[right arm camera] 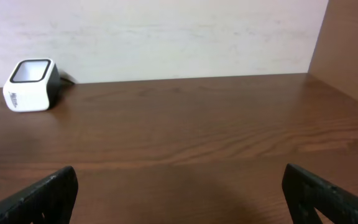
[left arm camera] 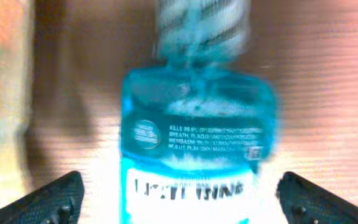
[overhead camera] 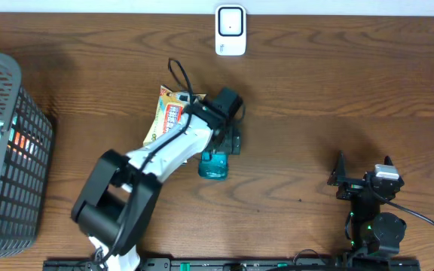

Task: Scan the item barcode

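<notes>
The item, a teal mouthwash bottle (overhead camera: 215, 165), lies flat on the wooden table. In the left wrist view the bottle (left arm camera: 194, 143) is blurred, with its white label between my fingers and its ribbed cap pointing away. My left gripper (overhead camera: 221, 149) (left arm camera: 179, 199) stands open over it, and both fingertips (left arm camera: 58, 199) are clear of the bottle's sides. The white barcode scanner (overhead camera: 230, 30) (right arm camera: 30, 84) sits at the table's far edge by the wall. At the near right my right gripper (overhead camera: 362, 167) (right arm camera: 179, 199) is open with only bare table between its fingers.
A yellow and red snack packet (overhead camera: 168, 113) lies just left of the left arm's wrist. A dark wire basket (overhead camera: 6, 150) holding packaged goods stands at the left edge. A black cable loops behind the left wrist.
</notes>
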Tool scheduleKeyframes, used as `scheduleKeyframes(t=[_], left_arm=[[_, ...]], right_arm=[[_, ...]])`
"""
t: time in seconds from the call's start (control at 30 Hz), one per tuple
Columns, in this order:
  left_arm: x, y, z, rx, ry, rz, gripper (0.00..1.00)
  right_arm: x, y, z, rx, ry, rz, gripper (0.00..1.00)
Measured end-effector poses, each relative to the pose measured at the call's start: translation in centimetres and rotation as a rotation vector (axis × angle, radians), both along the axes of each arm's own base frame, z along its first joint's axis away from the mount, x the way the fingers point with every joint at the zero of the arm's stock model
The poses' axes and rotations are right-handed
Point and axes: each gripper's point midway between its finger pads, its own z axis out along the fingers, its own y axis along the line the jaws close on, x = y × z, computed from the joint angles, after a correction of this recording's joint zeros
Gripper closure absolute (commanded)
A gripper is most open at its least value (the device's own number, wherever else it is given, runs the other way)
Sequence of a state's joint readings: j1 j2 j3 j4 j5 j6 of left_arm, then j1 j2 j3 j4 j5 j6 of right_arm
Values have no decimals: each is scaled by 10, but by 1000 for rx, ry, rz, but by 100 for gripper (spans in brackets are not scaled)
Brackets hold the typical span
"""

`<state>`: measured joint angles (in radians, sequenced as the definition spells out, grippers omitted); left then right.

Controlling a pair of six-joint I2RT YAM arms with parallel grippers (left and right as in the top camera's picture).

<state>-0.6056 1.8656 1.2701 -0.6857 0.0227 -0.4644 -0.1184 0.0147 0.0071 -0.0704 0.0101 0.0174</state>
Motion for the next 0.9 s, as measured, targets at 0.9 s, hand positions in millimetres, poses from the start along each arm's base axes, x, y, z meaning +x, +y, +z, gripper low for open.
scheduleKeyframes(t=[0.9], left_arm=[[-61, 403, 338, 338, -722, 1182, 2]], right_arm=[[0, 0, 0, 0, 0, 0, 1]])
